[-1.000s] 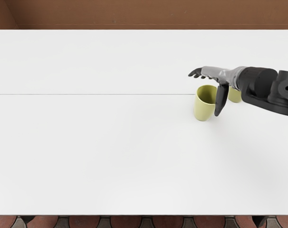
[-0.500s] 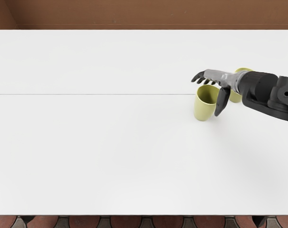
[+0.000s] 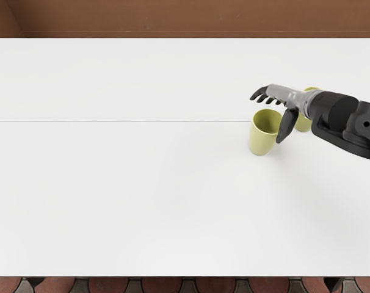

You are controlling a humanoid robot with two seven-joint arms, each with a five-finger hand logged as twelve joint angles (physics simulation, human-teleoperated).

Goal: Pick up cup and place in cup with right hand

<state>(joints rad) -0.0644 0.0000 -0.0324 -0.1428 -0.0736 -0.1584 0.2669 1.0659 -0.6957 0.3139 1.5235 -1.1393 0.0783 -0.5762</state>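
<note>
Nearest, well below the right hand (image 3: 286, 96), ran the near edge of the table (image 3: 142, 195), with reddish paving (image 3: 163, 285) under it. Between that edge and the hand lay a broad depth of white surface, with room to move, and a longer stretch reached out past the fingertips to the left. Beyond the hand, a shorter strip ended at the far edge, against a brown surface (image 3: 173, 18).

Compared with half a second earlier, the fingers (image 3: 257, 95) had shifted slightly right, and the thumb tip sat a little higher in view; both cups had stayed put.

The hand was open, fingers lightly bent, holding nothing. The nearer cup (image 3: 261, 139) stood upright just below the fingers, beside the thumb (image 3: 286, 126); contact could not be told. The farther cup (image 3: 303, 124) stood behind the wrist, partly hidden
</note>
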